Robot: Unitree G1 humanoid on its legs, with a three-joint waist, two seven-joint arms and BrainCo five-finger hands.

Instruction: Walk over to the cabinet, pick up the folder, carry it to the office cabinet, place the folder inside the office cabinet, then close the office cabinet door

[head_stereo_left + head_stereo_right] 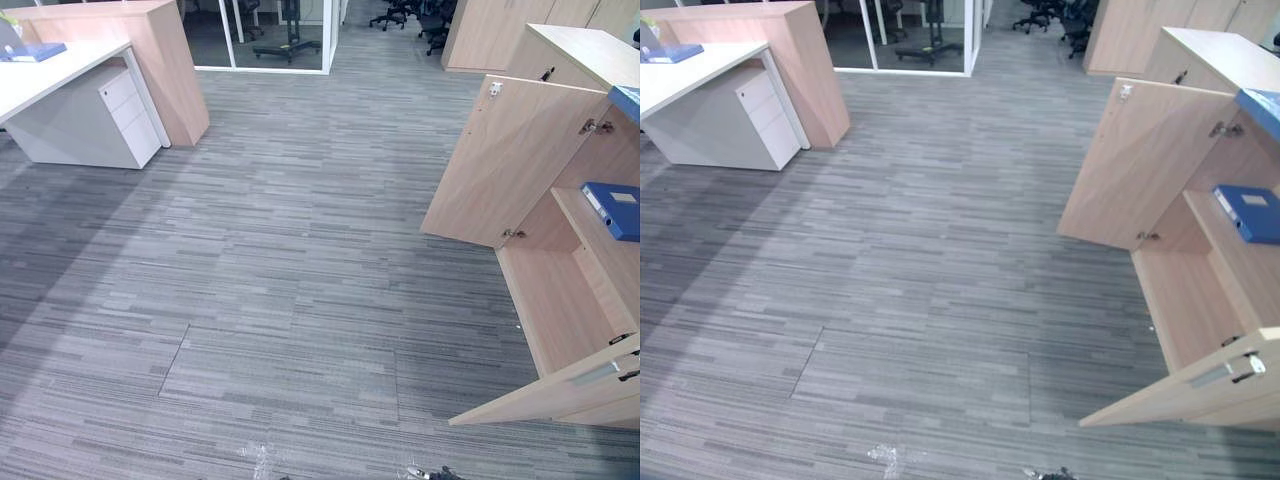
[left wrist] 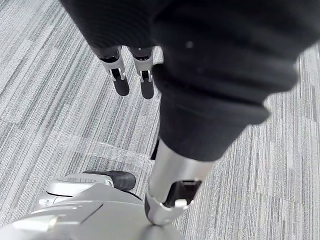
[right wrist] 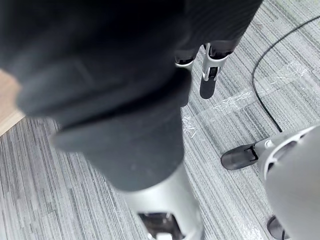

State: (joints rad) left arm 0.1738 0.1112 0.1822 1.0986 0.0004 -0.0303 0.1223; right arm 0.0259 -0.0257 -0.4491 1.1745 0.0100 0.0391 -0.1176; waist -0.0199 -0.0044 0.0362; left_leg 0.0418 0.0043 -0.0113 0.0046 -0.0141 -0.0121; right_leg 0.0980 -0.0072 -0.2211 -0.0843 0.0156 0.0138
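— Is the folder [image 1: 612,208] in?
— Yes, it lies on the shelf [image 1: 583,232] of the office cabinet [image 1: 555,295], on the right. My left hand [image 2: 120,80] and right hand [image 3: 207,82] hang empty, fingers released.
— And the doors?
— I'd face right and push the near door [image 1: 560,392] flat.

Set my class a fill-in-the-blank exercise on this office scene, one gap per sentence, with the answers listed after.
The office cabinet stands with both doors ____.
The folder on its shelf is ____ in colour.
The left hand and right hand hang above the carpet, holding ____.
Missing words: open; blue; nothing.
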